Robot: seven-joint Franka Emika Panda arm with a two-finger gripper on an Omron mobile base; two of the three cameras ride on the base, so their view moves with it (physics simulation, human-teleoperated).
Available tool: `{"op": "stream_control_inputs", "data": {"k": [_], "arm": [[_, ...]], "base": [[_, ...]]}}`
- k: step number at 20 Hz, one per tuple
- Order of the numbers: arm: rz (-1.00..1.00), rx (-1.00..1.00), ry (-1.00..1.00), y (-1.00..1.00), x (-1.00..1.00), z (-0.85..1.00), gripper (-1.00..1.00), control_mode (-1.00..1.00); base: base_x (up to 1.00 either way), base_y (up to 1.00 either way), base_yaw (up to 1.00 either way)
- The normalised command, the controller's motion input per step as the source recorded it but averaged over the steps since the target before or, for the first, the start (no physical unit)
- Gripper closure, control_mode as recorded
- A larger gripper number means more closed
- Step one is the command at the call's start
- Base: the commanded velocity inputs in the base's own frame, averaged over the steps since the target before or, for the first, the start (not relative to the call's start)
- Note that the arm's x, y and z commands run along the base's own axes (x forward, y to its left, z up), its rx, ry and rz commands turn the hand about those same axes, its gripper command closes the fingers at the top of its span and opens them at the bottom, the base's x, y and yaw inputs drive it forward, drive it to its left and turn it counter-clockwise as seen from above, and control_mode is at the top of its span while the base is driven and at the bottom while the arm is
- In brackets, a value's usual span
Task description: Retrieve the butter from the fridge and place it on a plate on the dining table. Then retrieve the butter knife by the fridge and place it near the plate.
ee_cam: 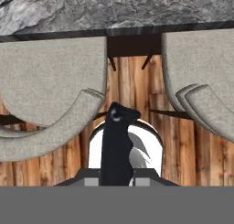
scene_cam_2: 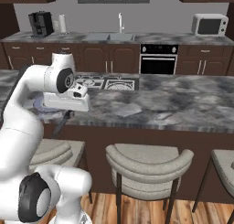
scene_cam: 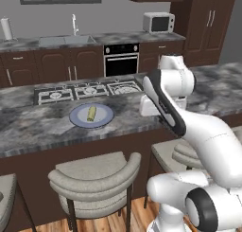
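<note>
i could drop the knife [ee_cam: 116,145] on the floor, because my claw [ee_cam: 117,179] hangs past the table [scene_cam: 42,127] edge, over the stools [ee_cam: 50,77]. or i could bump the plate [scene_cam: 91,115]. my claw is clenched on the knife's black handle, low in the middle of the hand view. the butter [scene_cam: 91,113] lies on the plate, middle left of the left view.

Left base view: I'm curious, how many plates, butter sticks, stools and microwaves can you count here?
Plate: 1
Butter stick: 1, lying on the plate
Stools: 3, two of them partly hidden
Microwave: 1
Total: 6
</note>
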Motion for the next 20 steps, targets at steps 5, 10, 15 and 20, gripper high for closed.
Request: {"op": "stream_control_inputs", "data": {"k": [5, 10, 15, 20], "arm": [[0.0, 0.0, 0.24, 0.01, 1.0, -0.01, 1.0, -1.0], [-0.01, 0.0, 0.0, 0.22, 1.0, -0.31, 1.0, -1.0], [0.0, 0.0, -0.03, 0.22, 0.99, -0.51, 1.0, -1.0], [-0.04, 0.0, -0.02, 0.1, 1.0, -0.51, 1.0, -1.0]], "base": [[0.0, 0.0, 0.0], [0.0, 0.0, 0.0], [0.0, 0.0, 0.0], [0.0, 0.0, 0.0]]}}
